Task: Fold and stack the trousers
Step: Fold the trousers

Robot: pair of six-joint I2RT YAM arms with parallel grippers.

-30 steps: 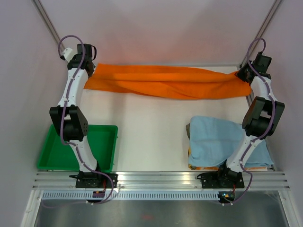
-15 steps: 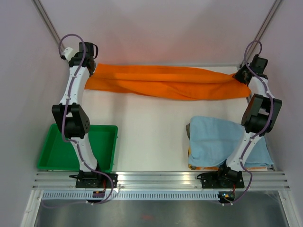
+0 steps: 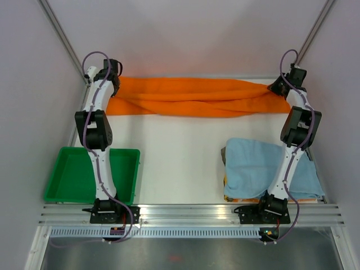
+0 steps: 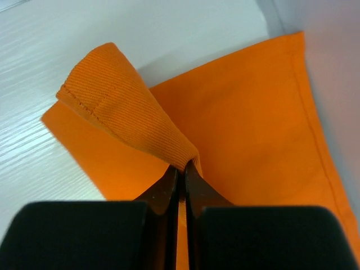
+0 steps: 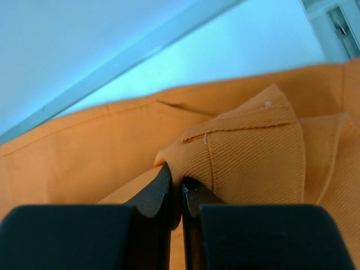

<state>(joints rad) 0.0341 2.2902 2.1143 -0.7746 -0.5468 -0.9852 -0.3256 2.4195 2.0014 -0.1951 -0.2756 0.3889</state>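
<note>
The bright orange trousers (image 3: 197, 97) stretch as a long twisted band across the far edge of the table, from left arm to right arm. My left gripper (image 3: 114, 85) is shut on the band's left end; in the left wrist view its tips (image 4: 181, 169) pinch a hemmed fold of orange cloth (image 4: 124, 118). My right gripper (image 3: 274, 87) is shut on the right end; the right wrist view shows its tips (image 5: 175, 179) clamped on a stitched corner of the trousers (image 5: 253, 152).
A green tray (image 3: 59, 194) stands at the near left beside the left arm's base. A light blue cloth (image 3: 256, 169) lies over an orange-edged stack at the near right. Back wall and side posts stand close behind both grippers.
Both grippers have carried the trousers' ends down and a little inward. The band still lies twisted along the far edge.
</note>
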